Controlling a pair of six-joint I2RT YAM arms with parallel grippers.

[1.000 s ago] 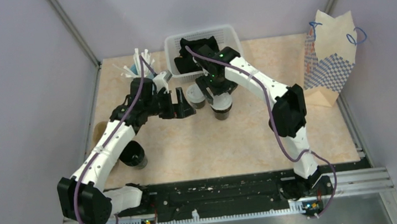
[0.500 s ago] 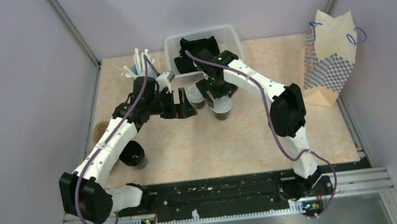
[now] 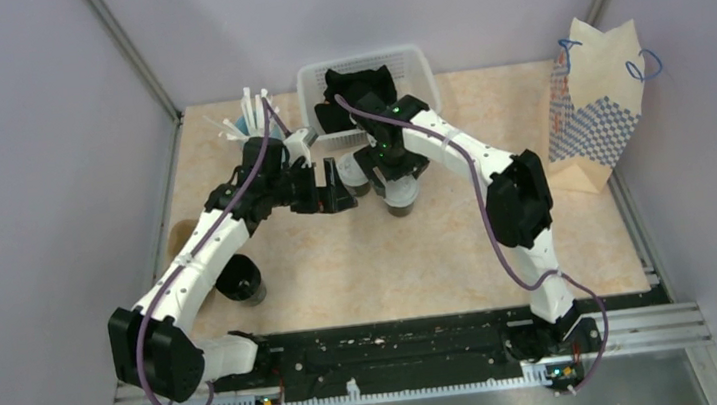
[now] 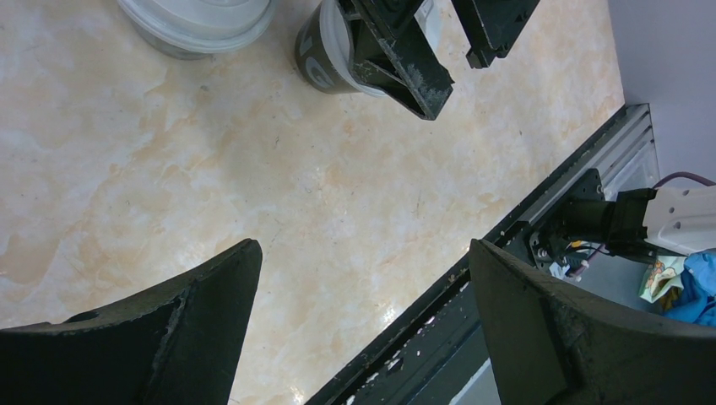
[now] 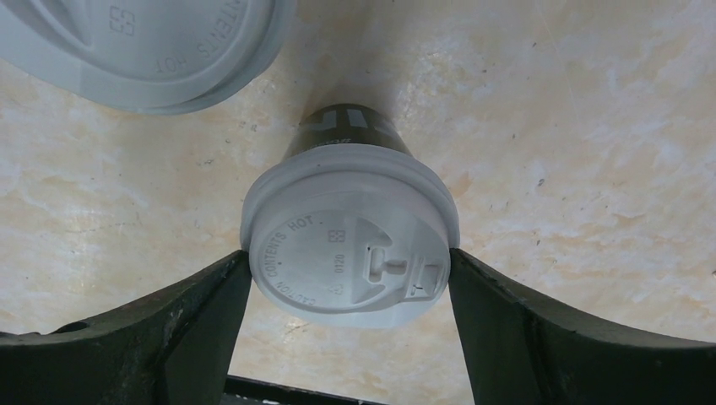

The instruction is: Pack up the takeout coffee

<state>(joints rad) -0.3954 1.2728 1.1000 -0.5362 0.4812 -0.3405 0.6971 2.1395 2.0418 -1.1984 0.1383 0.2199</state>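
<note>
A dark paper coffee cup (image 5: 350, 126) with a white lid (image 3: 401, 196) stands upright on the marbled table. My right gripper (image 5: 348, 257) hangs over it, open, a fingertip (image 5: 228, 278) on each side of the lid and right at its rim. A second white-lidded cup (image 3: 357, 174) stands just to its left, and its lid (image 5: 143, 51) shows in the right wrist view. My left gripper (image 3: 333, 187) hovers beside that cup, wide open with nothing between its fingers (image 4: 211, 287). In the left wrist view both cups (image 4: 325, 51) lie ahead of it.
A white basket (image 3: 415, 61) of black items stands at the back. A paper bag (image 3: 596, 107) stands at the right edge. White straws (image 3: 247, 114) sit back left. An all-black cup (image 3: 240, 280) and a brown piece (image 3: 176, 242) lie by the left wall.
Both arms have lowered very slightly. The two cups have not moved.
</note>
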